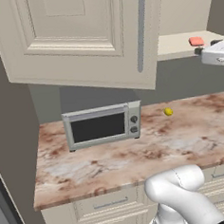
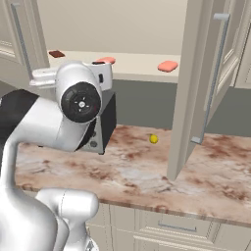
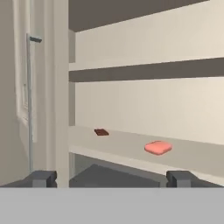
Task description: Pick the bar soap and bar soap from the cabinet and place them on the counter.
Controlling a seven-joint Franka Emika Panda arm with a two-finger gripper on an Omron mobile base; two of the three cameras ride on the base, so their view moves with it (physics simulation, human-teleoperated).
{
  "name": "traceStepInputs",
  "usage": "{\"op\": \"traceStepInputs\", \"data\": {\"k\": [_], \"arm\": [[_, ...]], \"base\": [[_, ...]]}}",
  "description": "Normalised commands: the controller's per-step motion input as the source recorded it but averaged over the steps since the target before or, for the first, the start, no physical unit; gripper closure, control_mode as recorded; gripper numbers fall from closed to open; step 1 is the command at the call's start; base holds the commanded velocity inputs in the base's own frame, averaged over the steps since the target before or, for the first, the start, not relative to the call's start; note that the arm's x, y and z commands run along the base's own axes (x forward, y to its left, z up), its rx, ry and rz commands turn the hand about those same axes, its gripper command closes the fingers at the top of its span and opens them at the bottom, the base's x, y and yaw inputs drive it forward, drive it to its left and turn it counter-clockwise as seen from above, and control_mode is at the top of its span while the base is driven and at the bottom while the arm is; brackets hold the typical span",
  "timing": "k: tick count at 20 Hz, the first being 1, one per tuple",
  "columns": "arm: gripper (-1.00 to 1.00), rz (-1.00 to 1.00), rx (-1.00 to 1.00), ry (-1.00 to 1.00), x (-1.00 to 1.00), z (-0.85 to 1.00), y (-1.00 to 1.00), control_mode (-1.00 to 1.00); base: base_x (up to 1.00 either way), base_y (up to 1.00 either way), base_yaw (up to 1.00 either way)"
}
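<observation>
Left base view: cabinet [image 1: 79, 35] door swung open, filling the upper frame, long grey handle [image 1: 141, 30] on it. Behind it the beige shelf [image 1: 175, 44] shows at right, one bar soap [image 1: 196, 41] lying on it near the right edge. White hand of the arm cut off at the right border just beside that soap; fingertips visible here. Below, counter [image 1: 136, 155] carries a microwave [image 1: 103, 125] and a small yellow ball [image 1: 168, 112], well apart. Cream drawers [image 1: 107, 204] under the counter, partly hidden by the arm.

Right base view: arm blocks most of the left side and hides most of the microwave. Shelf holds two pink soaps, one [image 2: 106, 60] just behind the hand, partly hidden, second bar soap [image 2: 167, 65] further right, fully visible. Dark brown slab [image 2: 57, 54] at the shelf's left end. Right cabinet door [image 2: 196, 83] edge-on. Yellow ball on the counter.

Hand view: gripper [image 3: 111, 178] spread wide, holding nothing, both tips low in frame, wide apart. One soap sits ahead on the shelf, not touched. Brown slab further along. An upper shelf [image 3: 144, 70] above; its top surface not visible.
</observation>
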Motion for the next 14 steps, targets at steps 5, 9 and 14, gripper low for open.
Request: {"op": "traceStepInputs", "data": {"k": [5, 9, 14], "arm": [[-1.0, 0.12, 0.01, -0.19, 0.19, 0.0, -0.01, -1.0], [-1.0, 0.01, 0.0, -0.08, 0.27, -0.13, 0.02, -1.0], [-1.0, 0.06, 0.05, 0.0, 0.32, -0.02, 0.21, -1.0]], "base": [[0.0, 0.0, 0.0], [0.0, 0.0, 0.0], [0.0, 0.0, 0.0]]}}
